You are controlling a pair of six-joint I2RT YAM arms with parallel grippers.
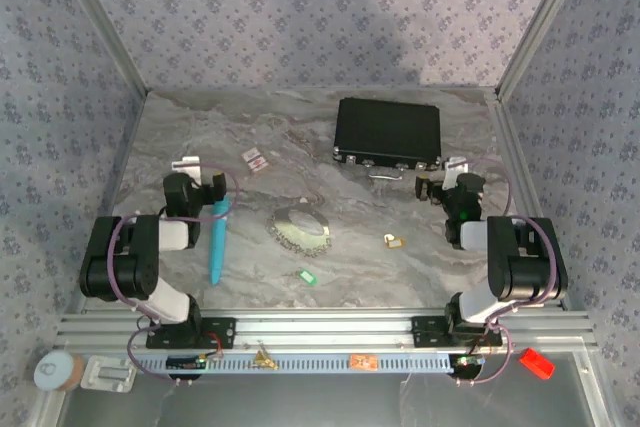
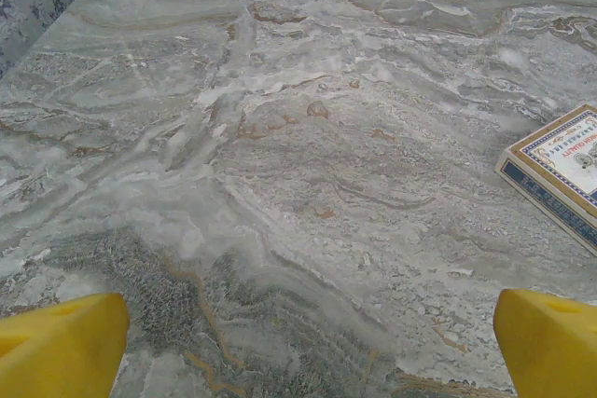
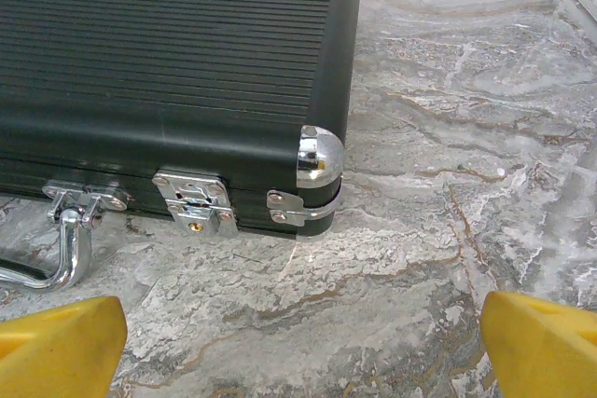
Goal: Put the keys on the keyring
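The keyring (image 1: 300,229), a pale silvery hoop with a bumpy rim, lies mid-table. The yellow-headed key (image 1: 393,240) rests to its right, and the green-headed key (image 1: 307,276) lies just below it, nearer the arms. Both keys lie apart from the hoop. My left gripper (image 1: 196,171) hovers at the table's left, well away from the hoop; in the left wrist view its yellow fingertips (image 2: 61,347) stand wide apart over bare marble. My right gripper (image 1: 440,181) sits at the right, near the black case, open (image 3: 303,351) with nothing between its fingers.
A black ribbed case (image 1: 388,133) with chrome latches stands at the back right, close in front of the right gripper (image 3: 168,62). A teal pen (image 1: 218,237) lies beside the left arm. A small red-and-white box (image 1: 256,159) lies at the back left, also at the left wrist view's right edge (image 2: 560,170).
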